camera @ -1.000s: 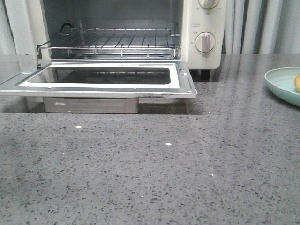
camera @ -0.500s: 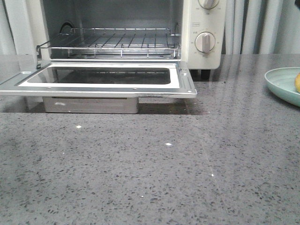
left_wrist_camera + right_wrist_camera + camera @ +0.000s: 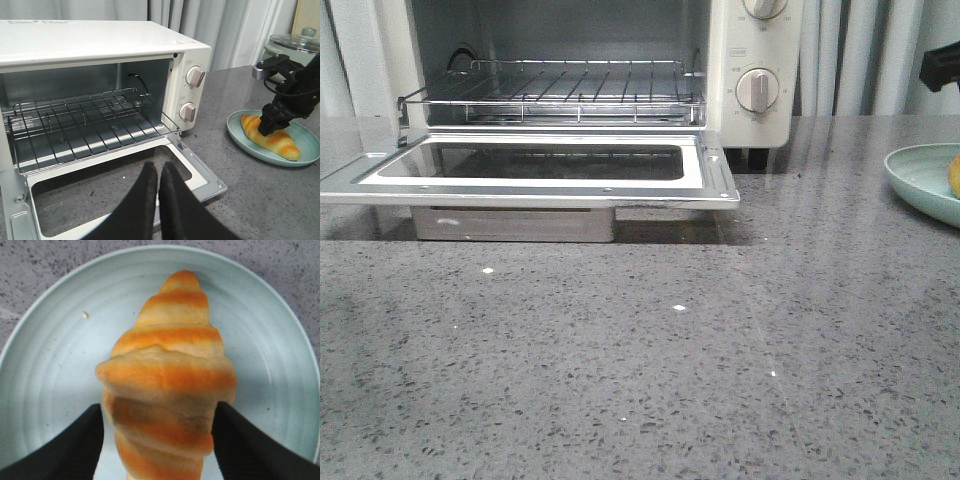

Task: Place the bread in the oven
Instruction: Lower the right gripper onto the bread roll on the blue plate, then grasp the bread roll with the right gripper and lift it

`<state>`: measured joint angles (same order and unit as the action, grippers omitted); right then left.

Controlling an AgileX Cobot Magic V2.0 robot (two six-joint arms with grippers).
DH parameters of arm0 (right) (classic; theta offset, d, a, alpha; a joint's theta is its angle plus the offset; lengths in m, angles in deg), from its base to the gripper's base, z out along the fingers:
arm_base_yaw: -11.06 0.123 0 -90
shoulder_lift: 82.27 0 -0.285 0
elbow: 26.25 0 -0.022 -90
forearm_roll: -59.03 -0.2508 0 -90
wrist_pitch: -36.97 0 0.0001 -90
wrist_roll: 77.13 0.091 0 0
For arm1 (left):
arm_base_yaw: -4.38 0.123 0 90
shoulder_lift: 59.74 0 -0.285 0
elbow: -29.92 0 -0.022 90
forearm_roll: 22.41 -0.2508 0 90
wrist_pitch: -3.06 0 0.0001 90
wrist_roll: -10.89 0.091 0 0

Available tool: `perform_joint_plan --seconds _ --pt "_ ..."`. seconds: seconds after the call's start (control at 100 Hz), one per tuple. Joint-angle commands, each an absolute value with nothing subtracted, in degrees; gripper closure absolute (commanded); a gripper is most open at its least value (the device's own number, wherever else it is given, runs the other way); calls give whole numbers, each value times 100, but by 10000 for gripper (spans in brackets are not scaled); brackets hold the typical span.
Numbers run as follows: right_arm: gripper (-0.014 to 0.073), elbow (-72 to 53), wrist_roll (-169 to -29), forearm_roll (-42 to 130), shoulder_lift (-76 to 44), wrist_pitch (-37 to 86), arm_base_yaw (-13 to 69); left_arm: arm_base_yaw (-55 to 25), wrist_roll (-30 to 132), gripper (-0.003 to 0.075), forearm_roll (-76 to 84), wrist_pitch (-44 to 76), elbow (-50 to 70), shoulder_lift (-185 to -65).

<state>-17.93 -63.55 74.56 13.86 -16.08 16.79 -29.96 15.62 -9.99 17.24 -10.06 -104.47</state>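
The golden-brown ridged bread roll (image 3: 167, 385) lies on a pale green round plate (image 3: 45, 370), on the grey speckled tabletop (image 3: 640, 380) beside the cream-white toaster oven (image 3: 100, 45), whose door hangs open. The right pincer (image 3: 159, 437) straddles the roll, fingers apart at its flanks. The left pincer (image 3: 158, 175) is closed, empty, before the oven.
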Motion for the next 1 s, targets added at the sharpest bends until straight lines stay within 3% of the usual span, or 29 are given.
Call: perform_joint_plan --seconds 0.0,0.13,0.22,0.34,0.53,0.99 --pt "171 -1972 -6390 7681 1282 -1426 1669 -2983 1542 742 -988 1291 -805 -10423" --pt "174 -1972 -6390 7681 1378 -1426 1669 -2983 1542 742 -1013 1291 -805 -10423" --pt "223 -1972 -6390 7681 1392 -1438 1669 -2983 1542 742 -1013 1291 -805 -10423" --pt "363 -1972 -6390 7681 1392 -1469 1669 -2983 1542 742 -1013 1291 -805 -10423" --pt "669 -1972 -6390 7681 1392 -1503 1669 -2980 1542 742 -1013 1291 -805 -10369" --pt "662 -1972 -6390 7681 773 -2043 2027 -2488 1489 742 -1122 1780 -721 -10025"
